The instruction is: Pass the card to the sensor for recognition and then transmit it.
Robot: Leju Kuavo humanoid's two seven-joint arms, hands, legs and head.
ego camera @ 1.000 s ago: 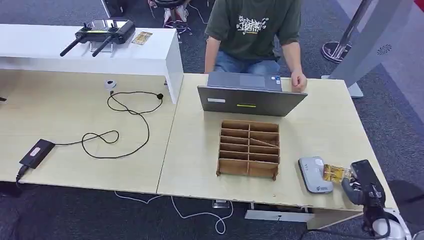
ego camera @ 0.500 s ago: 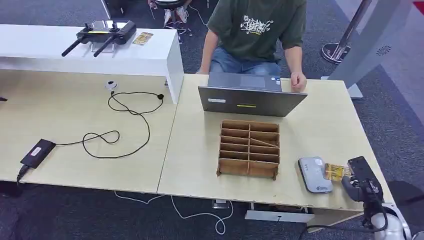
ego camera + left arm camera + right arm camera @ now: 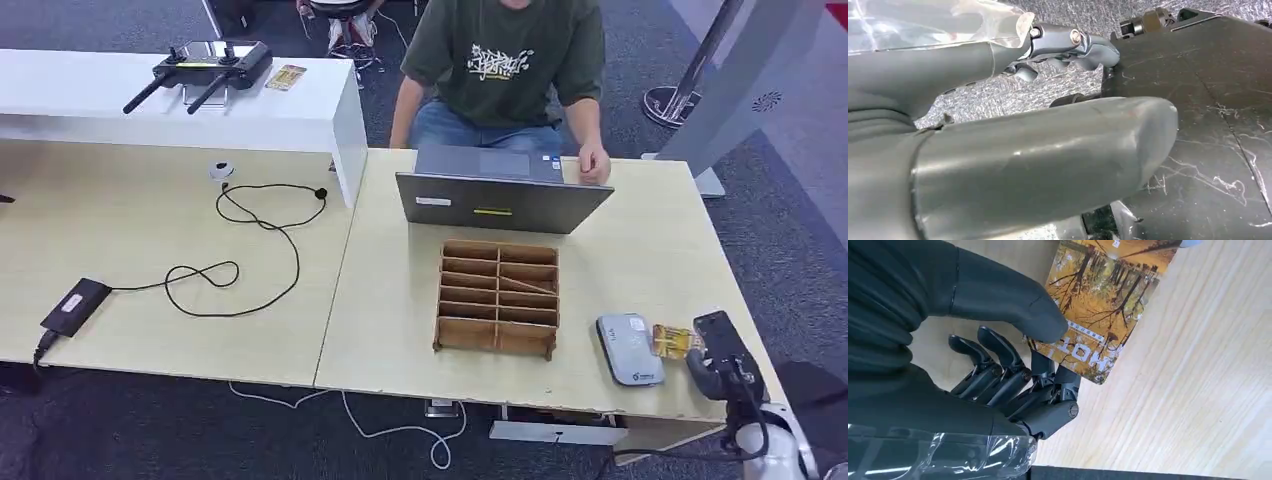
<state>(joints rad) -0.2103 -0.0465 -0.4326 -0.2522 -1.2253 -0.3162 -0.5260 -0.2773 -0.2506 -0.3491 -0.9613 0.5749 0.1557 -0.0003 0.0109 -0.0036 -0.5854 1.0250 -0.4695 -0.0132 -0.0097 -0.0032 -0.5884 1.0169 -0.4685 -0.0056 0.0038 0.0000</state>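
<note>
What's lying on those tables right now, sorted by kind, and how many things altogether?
Cards: 2, one in the right hand, one on the white shelf
Card sensor: 1
Laptop: 1
Wooden sorting rack: 1
Remote controller: 1
Black box with cable: 1
Total: 7

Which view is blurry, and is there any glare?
Head view is sharp and evenly lit; right wrist view shows the card crisply; left wrist view has the thumb close and soft, with glare on the plastic wrap.
</note>
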